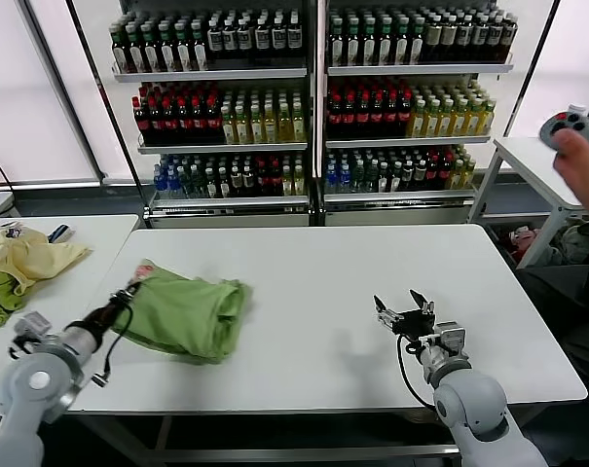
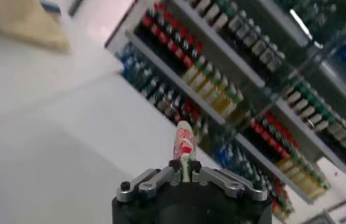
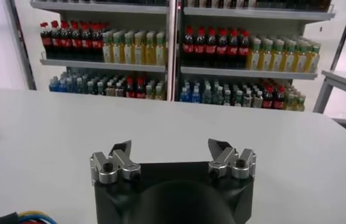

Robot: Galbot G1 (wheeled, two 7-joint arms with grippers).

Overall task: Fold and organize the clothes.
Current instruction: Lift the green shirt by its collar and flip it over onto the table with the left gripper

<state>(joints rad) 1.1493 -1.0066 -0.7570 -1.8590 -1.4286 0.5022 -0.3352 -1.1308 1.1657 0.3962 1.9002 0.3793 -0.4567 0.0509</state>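
The light green shirt [image 1: 190, 313] lies bunched and partly folded on the left part of the white table [image 1: 313, 282]. My left gripper [image 1: 130, 290] is at the shirt's left edge, shut on a fold of it. In the left wrist view the jaws [image 2: 185, 165] pinch a strip of the shirt [image 2: 183, 145] showing its red-and-white print. My right gripper [image 1: 403, 309] rests open and empty above the table's right front part, apart from the shirt. The right wrist view shows it [image 3: 171, 148] with its fingers spread wide over bare table.
A pale yellow garment [image 1: 29, 257] and a darker green cloth [image 1: 2, 304] lie on a second table at the left. Bottle shelves [image 1: 313, 107] stand behind. A person's hand with a controller [image 1: 574, 136] is at the far right, by a small white table [image 1: 533, 161].
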